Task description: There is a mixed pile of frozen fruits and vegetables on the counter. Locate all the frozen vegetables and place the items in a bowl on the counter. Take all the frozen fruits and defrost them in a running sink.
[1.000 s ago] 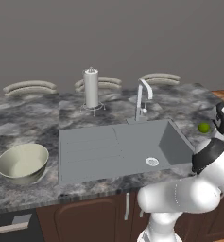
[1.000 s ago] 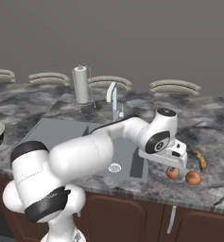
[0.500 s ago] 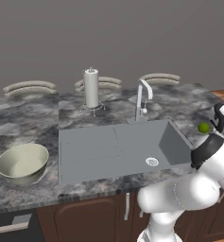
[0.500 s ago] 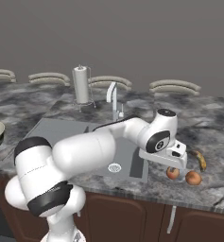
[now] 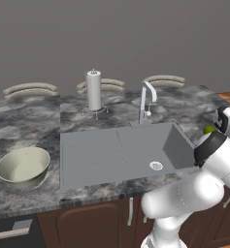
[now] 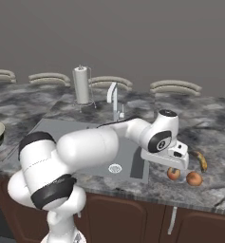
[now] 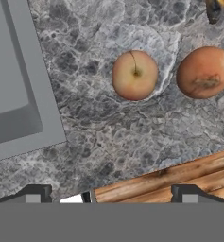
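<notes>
Beneath the tool (image 7: 108, 196), the surface (image 7: 113, 137) looked like polished marbled stone, the sink (image 7: 14, 94) matt grey, the two fruits (image 7: 134, 75) smooth-skinned.

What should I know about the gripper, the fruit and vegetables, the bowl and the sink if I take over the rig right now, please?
Gripper: open, holding nothing, hanging over the counter right of the sink.
Two orange-brown round pieces, one with a stem and one beside it, lie apart on the counter ahead of the fingertips; a banana-like piece lies behind them.
Lime-green ball sits on the counter right of the sink.
Bowl, left of the sink, looks empty.
Done: nothing placed. No water visible at the tap.
Left: vegetables into the bowl, fruits into the sink, tap on.
</notes>
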